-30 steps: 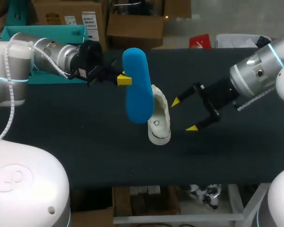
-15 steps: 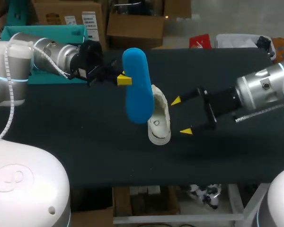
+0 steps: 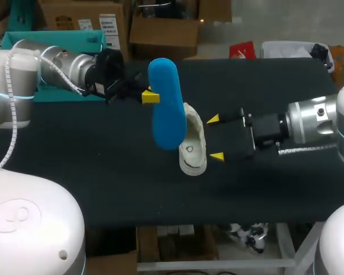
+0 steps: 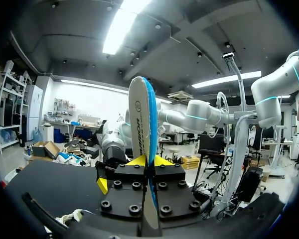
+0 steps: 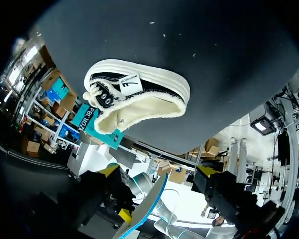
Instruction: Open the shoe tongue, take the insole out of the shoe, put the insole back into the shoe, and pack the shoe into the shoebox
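So, insole (image 3: 163,114) is out: my left gripper (image 3: 151,96) clamps it upright over the shoe (image 3: 193,150) mid-table. Right gripper (image 3: 215,137) is wide open and empty, just right of the shoe. To do: reinsert, then pack into the box (image 3: 51,36) far left.

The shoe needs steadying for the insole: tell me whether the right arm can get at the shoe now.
Probably yes. The right claw is open just beside the shoe, with nothing between them. The insole, clamped in the left claw, is held up at the shoe's other side, out of the way.
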`<state>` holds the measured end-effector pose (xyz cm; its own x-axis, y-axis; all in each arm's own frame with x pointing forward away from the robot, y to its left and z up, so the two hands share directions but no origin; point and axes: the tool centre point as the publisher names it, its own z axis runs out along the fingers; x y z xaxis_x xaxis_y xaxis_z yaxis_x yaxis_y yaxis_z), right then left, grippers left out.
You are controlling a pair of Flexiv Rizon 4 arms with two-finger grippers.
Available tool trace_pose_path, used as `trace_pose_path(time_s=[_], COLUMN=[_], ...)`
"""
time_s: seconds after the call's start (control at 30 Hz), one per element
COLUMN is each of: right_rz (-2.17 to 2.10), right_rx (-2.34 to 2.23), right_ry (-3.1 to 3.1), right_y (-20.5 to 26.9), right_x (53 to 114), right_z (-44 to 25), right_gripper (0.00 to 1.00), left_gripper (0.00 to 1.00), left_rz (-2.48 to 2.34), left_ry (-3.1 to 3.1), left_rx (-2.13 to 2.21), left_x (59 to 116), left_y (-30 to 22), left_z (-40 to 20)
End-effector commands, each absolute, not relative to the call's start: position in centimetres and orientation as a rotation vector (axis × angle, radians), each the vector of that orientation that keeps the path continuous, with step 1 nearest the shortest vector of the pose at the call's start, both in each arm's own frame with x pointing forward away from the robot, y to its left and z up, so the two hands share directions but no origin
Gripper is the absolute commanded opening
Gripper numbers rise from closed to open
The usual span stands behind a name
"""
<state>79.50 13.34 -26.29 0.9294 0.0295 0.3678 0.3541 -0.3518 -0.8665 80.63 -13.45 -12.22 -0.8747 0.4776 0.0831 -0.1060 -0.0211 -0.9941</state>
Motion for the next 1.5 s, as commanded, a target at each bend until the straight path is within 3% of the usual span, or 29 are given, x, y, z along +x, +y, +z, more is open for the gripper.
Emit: trace_pose_path(time_s=[0.03, 0.27, 1.0, 1.17, 1.23, 1.27, 1.33, 1.5], right_rz=[-0.357, -0.357, -0.275, -0.273, -0.279, -0.282, -0.286, -0.287], right_rx=[-1.917, -1.917, -1.752, -1.743, -1.74, -1.738, -1.735, -1.728], right_ry=[-0.259, -0.259, -0.093, -0.097, -0.092, -0.088, -0.084, -0.078], right_y=[13.5, 13.5, 14.7, 15.0, 15.1, 15.1, 15.1, 15.1], right_x=[78.9, 78.9, 80.2, 80.2, 80.2, 80.2, 80.2, 80.4], right_z=[-26.8, -26.8, -27.4, -27.4, -27.5, -27.5, -27.6, -27.7], right_gripper=[1.0, 1.0, 1.0, 0.86, 0.86, 0.81, 0.53, 0.4], left_gripper=[0.0, 0.0, 0.0, 0.0, 0.0, 0.0, 0.0, 0.0], left_rz=[1.954, 1.954, 2.134, 2.136, 2.137, 2.134, 2.131, 2.118], left_ry=[-1.854, -1.854, -1.872, -1.878, -1.88, -1.883, -1.893, -1.913], left_rx=[-0.387, -0.387, -0.998, -1.013, -1.023, -1.02, -1.025, -1.025], left_x=[80.7, 80.7, 78.9, 79.4, 79.5, 79.6, 79.6, 79.8], left_y=[-13.5, -13.5, -16.9, -17.8, -18.0, -18.2, -18.3, -18.9], left_z=[-12.4, -12.4, -17.8, -19.0, -19.3, -19.5, -19.7, -20.0])
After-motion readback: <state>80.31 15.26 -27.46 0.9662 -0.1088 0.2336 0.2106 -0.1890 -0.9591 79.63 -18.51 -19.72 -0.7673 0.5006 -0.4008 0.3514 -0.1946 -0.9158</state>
